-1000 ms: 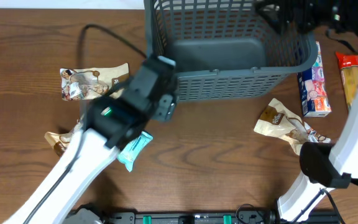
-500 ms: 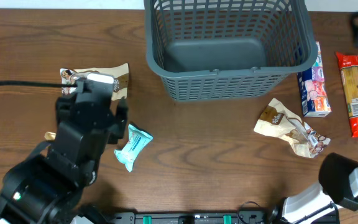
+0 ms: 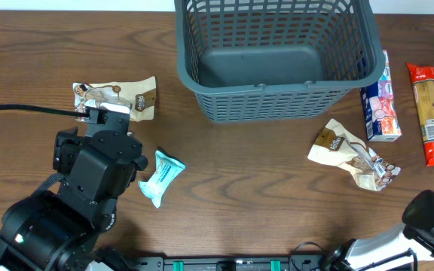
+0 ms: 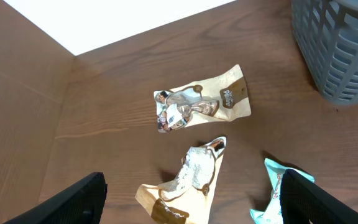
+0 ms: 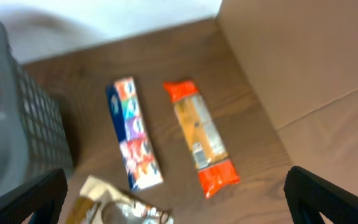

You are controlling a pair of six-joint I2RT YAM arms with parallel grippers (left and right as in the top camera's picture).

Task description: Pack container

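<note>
The container [image 3: 277,98], a dark grey-blue lattice basket, stands at the back middle with nothing inside; its corner [image 4: 344,56] shows in the left wrist view. My left arm [image 3: 96,169] hovers over the table's left front. My left gripper [image 4: 192,182] is open above a beige snack packet [image 4: 188,183], apart from it. A second beige packet [image 4: 201,107] lies beyond, and a teal packet [image 3: 159,176] to the right. My right gripper [image 5: 176,177] is open and high over the right side, holding nothing.
Right of the basket lie a blue multicolour box [image 3: 381,99], an orange-and-red packet [image 3: 432,113] and a crumpled beige packet [image 3: 353,154]. A black cable [image 3: 21,111] runs in from the left edge. My right arm [image 3: 432,222] shows at the bottom right corner.
My left arm pulled back from the basket's front to the left front, over the packets. My right arm left the basket's back right corner and withdrew to the bottom right.
</note>
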